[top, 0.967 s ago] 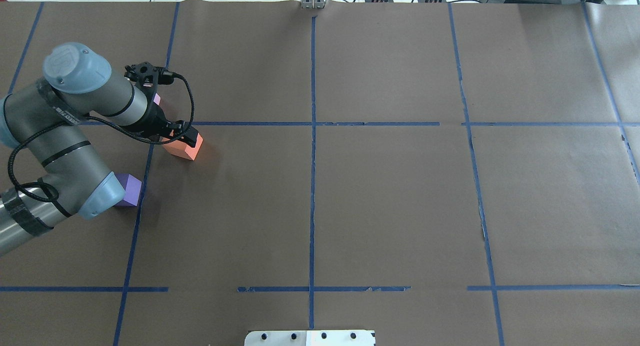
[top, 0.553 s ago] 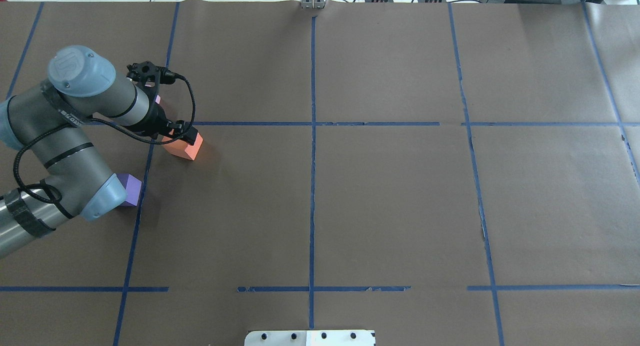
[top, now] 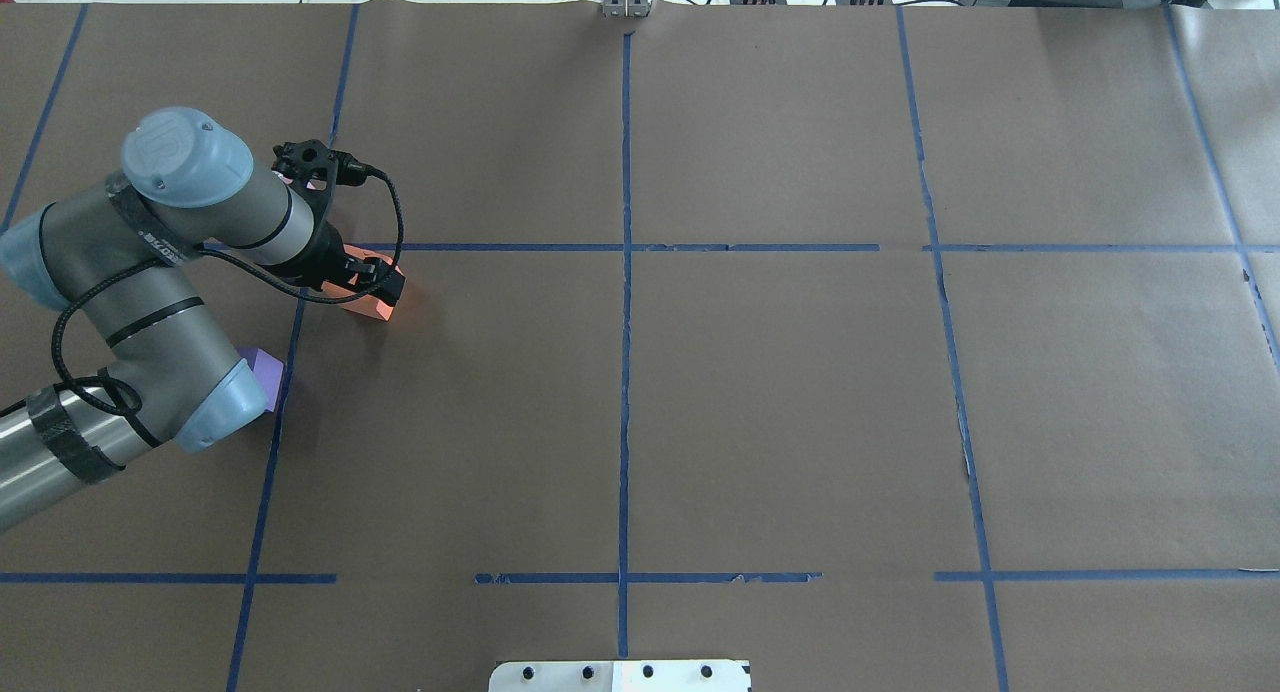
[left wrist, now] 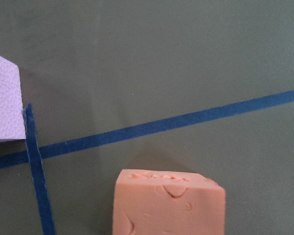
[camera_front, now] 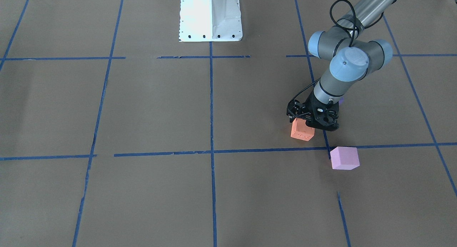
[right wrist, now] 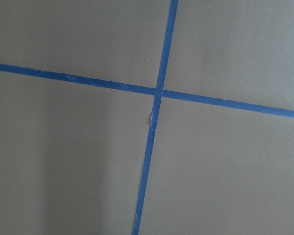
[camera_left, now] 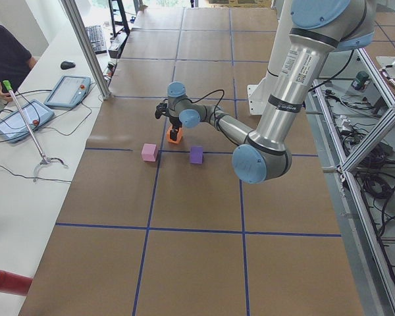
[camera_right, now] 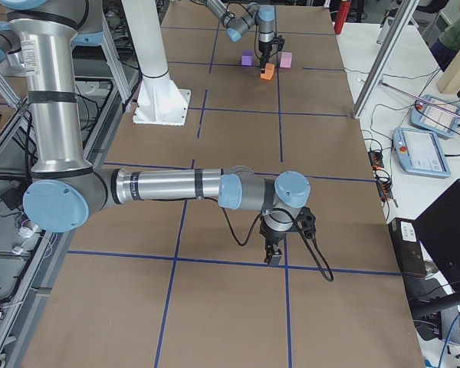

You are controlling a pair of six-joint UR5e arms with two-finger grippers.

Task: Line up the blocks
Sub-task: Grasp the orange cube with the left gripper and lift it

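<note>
Brown table [top: 780, 412] lies wide open; left pincer [top: 368, 278] over orange block [camera_front: 302, 131], grip unclear.

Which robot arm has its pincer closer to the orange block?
Left. The left pincer is right at the orange block, just above it. The right pincer hangs over bare table far away, toward the other end.

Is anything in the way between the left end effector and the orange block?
Nothing visible. The left end effector sits right at the orange block; the pink block and violet block lie apart from it.
</note>
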